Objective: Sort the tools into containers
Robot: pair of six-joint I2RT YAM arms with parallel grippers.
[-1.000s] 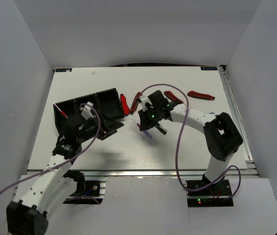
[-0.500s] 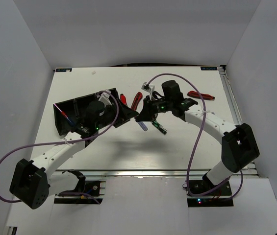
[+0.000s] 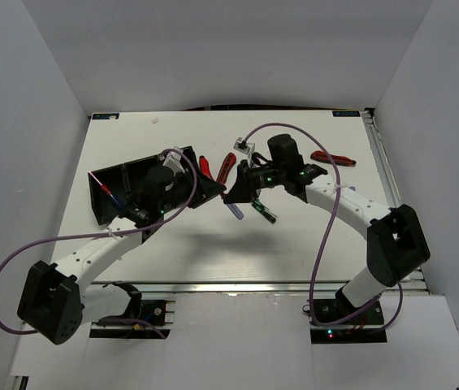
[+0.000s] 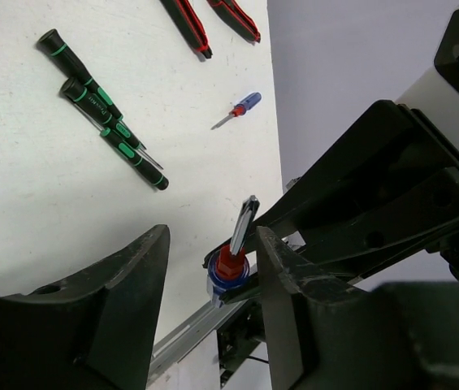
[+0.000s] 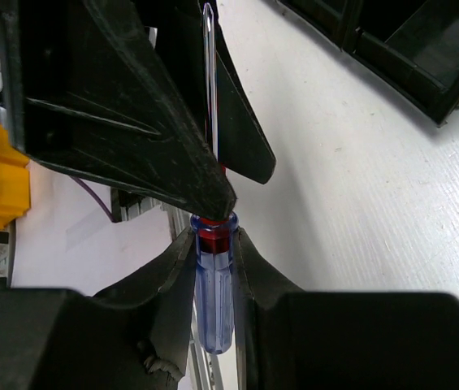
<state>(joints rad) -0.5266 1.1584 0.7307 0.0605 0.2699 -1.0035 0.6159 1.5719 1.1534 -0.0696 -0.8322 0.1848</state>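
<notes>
My right gripper (image 3: 242, 193) (image 5: 214, 244) is shut on the clear blue handle of a screwdriver (image 5: 214, 301) with a red collar, held in the air above the table. Its steel shaft (image 5: 208, 81) points between the fingers of my left gripper (image 3: 213, 188) (image 4: 209, 276). That gripper is open, one finger on each side of the screwdriver (image 4: 231, 268), not closed on it. The black three-compartment tray (image 3: 99, 199) lies at the left under my left arm, and a corner shows in the right wrist view (image 5: 391, 41). A thin screwdriver (image 3: 109, 192) lies in its left compartment.
Black-and-green screwdrivers (image 4: 99, 97) (image 3: 264, 212) lie on the table below the grippers. A small blue screwdriver (image 4: 241, 106) lies near them. Red-and-black cutters lie behind the grippers (image 3: 205, 168) (image 3: 227, 166) and at the back right (image 3: 332, 157). White walls enclose the table.
My left arm swung from over the tray to the middle. My right arm lifted the blue screwdriver and brought it between the left fingers. Little moved in the last half second.
</notes>
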